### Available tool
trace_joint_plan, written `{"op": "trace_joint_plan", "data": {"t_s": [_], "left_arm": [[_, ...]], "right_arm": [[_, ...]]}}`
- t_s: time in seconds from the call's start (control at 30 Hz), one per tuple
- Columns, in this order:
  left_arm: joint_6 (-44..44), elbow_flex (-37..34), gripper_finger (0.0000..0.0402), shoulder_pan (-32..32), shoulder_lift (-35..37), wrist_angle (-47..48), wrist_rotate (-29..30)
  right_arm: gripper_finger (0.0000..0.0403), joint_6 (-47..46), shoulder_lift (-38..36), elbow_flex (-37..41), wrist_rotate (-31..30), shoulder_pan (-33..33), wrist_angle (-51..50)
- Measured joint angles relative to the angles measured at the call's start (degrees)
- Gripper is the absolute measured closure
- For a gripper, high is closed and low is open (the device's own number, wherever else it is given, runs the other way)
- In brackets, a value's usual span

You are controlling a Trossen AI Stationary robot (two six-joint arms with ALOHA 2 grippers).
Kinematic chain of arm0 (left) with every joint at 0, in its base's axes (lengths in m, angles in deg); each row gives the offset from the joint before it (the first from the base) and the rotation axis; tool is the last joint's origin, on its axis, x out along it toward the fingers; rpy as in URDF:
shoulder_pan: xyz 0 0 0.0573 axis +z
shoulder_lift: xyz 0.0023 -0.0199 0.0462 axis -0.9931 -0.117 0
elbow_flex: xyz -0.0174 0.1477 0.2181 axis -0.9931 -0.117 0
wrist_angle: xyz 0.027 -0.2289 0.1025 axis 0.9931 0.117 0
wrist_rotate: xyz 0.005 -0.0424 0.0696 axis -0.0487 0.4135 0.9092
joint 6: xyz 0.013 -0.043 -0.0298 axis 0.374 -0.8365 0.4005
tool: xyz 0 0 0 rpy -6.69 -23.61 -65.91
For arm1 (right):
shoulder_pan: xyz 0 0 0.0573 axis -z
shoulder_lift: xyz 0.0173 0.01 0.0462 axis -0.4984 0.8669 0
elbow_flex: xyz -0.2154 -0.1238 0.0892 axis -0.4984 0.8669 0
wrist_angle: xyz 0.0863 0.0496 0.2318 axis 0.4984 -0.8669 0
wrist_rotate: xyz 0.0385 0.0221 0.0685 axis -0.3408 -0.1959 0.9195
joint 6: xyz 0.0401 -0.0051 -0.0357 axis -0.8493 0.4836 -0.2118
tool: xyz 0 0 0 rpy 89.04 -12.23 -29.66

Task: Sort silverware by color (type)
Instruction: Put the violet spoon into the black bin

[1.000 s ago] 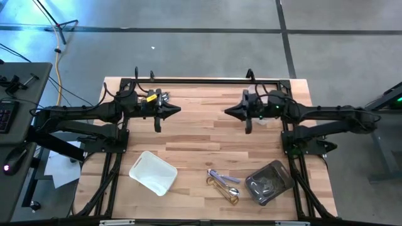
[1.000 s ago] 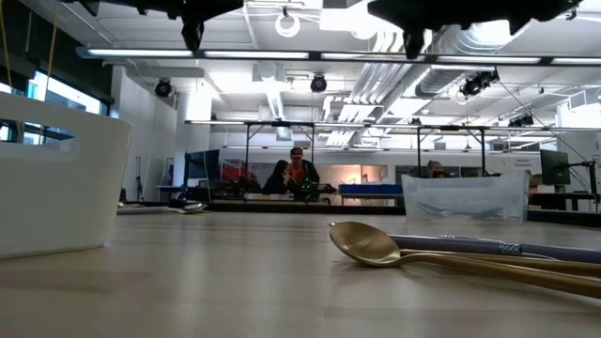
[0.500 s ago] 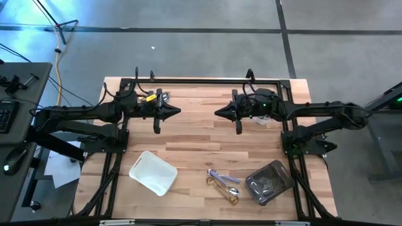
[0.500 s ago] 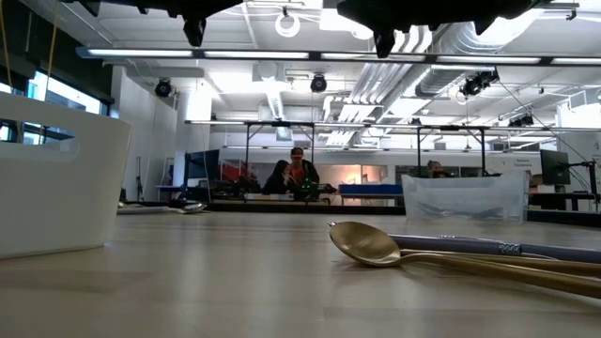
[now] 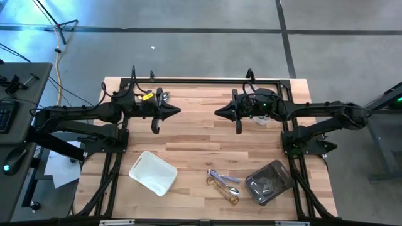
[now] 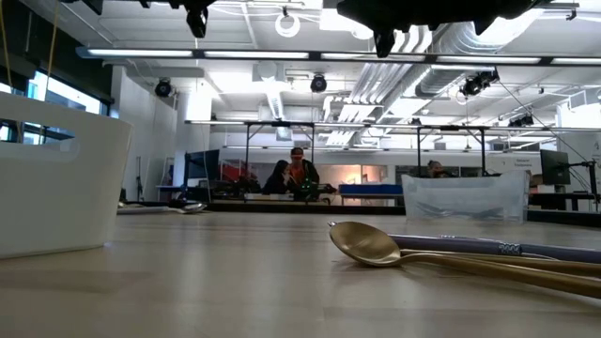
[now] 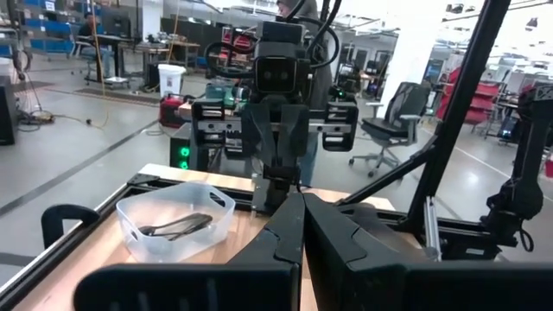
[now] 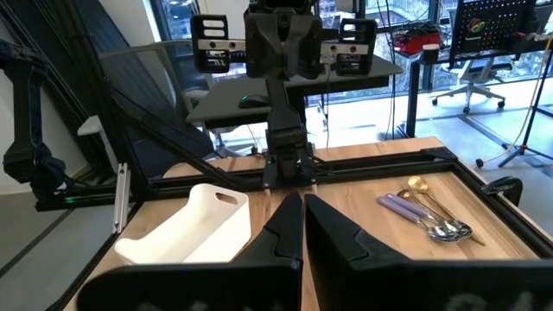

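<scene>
Silverware (image 5: pixel 223 184) lies flat in a small heap on the wooden table near its front edge: a gold spoon (image 6: pixel 371 244) and silver pieces with purple handles (image 8: pixel 429 216). Dark utensils (image 7: pixel 175 227) lie in a clear tray (image 5: pixel 269 182) at the far right of the table. My left gripper (image 5: pixel 179 112) and my right gripper (image 5: pixel 216 113) hang high over the far half of the table, level, tip facing tip with a gap between them. Both are shut and hold nothing, as the left wrist view (image 7: pixel 302 207) and the right wrist view (image 8: pixel 302 207) show.
A white tray (image 5: pixel 152 172) stands at the front left of the heap, seen close in the low view (image 6: pixel 56 183). A black frame (image 5: pixel 201 80) runs round the table's edges. People sit at a desk in the room far behind the table.
My right gripper has gone toward the table's left edge, closer to my left gripper, and then stood still. My left gripper has turned a little in place. Both stay shut. The silverware and trays lie as before.
</scene>
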Motion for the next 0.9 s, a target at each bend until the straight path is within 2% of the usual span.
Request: {"op": "trace_joint_plan", "data": {"t_s": [0.73,0.8,0.9], "left_arm": [[-2.84,0.01,0.0401,0.0,0.01,0.11,0.21],[-2.85,0.0,0.04,0.0,-0.01,0.16,1.41],[-5.49,0.02,0.0393,0.2,-0.7,0.85,6.74]], "right_arm": [[0.0403,-0.88,0.0,0.0,0.15,0.01,-0.02],[0.0403,-1.05,0.0,0.0,0.15,0.04,-0.02],[0.0403,-1.06,0.0,0.0,0.15,0.04,-0.04]]}}
